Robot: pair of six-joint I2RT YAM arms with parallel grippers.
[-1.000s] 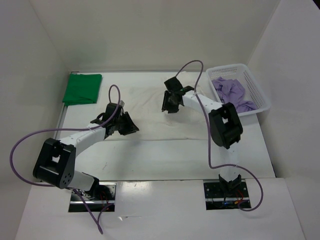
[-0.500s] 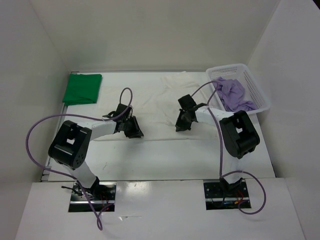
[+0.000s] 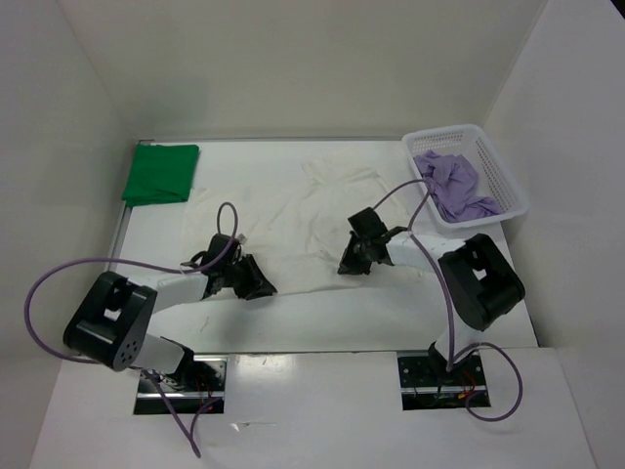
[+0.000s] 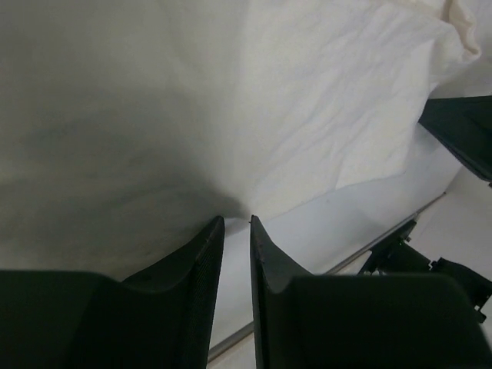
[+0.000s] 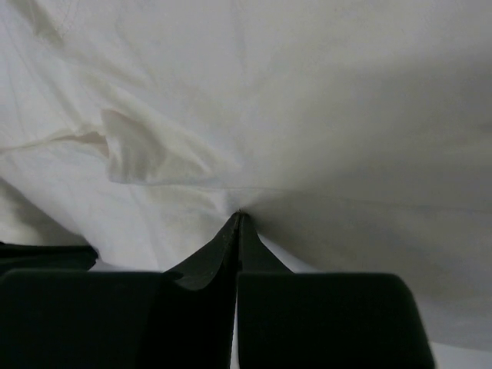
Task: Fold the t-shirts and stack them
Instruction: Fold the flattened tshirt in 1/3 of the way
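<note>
Centrally, the white t-shirt (image 3: 303, 210) lies spread and wrinkled on the table (image 3: 322, 318), its near edge caught at one spot. The left gripper (image 4: 236, 221) meets that edge near its left end, jaws almost together with no cloth in the thin gap. The right gripper (image 5: 238, 215) pinches the edge farther right, jaws fully together, fabric puckering at the tips. A folded green t-shirt (image 3: 161, 173) lies far left; the lavender t-shirt (image 3: 451, 184) sits crumpled in the basket (image 3: 508, 181) far right.
</note>
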